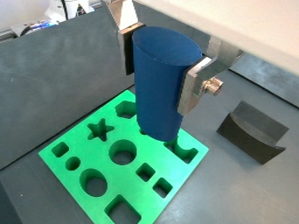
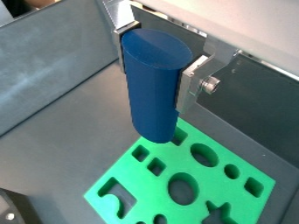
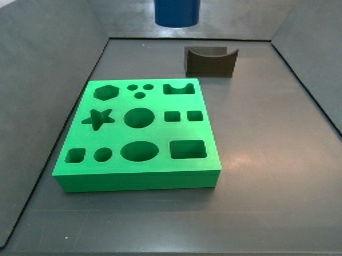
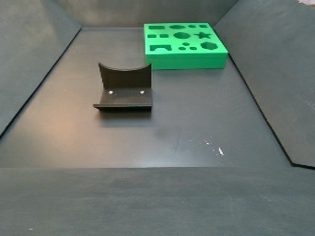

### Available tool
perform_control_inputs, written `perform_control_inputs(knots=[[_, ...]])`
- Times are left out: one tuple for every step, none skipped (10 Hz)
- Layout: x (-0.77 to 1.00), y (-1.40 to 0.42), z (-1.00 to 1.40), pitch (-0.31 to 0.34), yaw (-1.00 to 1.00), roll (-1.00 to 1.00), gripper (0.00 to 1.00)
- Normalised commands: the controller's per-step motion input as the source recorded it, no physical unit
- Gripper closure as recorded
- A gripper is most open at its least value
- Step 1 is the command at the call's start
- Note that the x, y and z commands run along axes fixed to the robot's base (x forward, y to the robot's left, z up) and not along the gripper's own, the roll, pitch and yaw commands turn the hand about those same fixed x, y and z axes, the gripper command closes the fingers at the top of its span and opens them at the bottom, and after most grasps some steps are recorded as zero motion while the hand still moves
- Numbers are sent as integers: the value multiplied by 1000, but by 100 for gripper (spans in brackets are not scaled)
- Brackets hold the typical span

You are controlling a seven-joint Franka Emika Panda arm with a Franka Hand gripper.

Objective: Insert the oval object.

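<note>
We are looking first at the hand (image 1: 167, 63), the arm's two-finger gripper, which is closing its flat silver finger plates (image 1: 198, 83) on the upper part of the tall, smooth, dark blue oval peg (image 1: 160, 83). Both wrist views show the hand holding the peg (image 2: 153, 86) upright, its long axis pointing straight down toward the bench (image 4: 160, 129), its rounded top between the plates and its lower end hanging free.

Below the peg, we are seeing the bright green rectangular block with many cut-out holes (image 1: 122, 162). The peg's lower end is hanging above the block, apart from it, over the edge region nearest the hand in the wrist views. In a side view only the bottom of the peg (image 3: 177, 10) shows at the upper frame edge, beyond the block's (image 3: 140, 135) far side. We judge that the matching oval hole (image 3: 139, 151) lies toward the block's near row in that view, so the peg needs carrying across the block and lowering with its oval turned to match.

Beside the block, well apart, a dark brown block with a curved notch (image 3: 211, 60) is resting on the dark grey bench.

We are finding no brands, labels or readable writing anywhere.
</note>
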Motion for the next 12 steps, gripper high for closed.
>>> perform_control_inputs(knots=[[-311,-834,-1000,40,134,99,100],[-309,-831,-1000,27,134,99,100],[-300,-834,-1000,0,137,94,100],[-197,-537,-1000,-33,109,19,100],[0,-240,-1000,-14,14,-13,100],[-17,-160,-1000,-31,0,-40,100],[0,-109,-1000,-79,0,-27,100],[0,-69,-1000,-84,0,-10,100],[-29,-126,-1000,-59,0,-43,100],[-97,-123,-871,-111,-14,-93,100],[-106,-29,-729,-170,-23,-136,100],[-77,0,-514,-141,0,-116,100]])
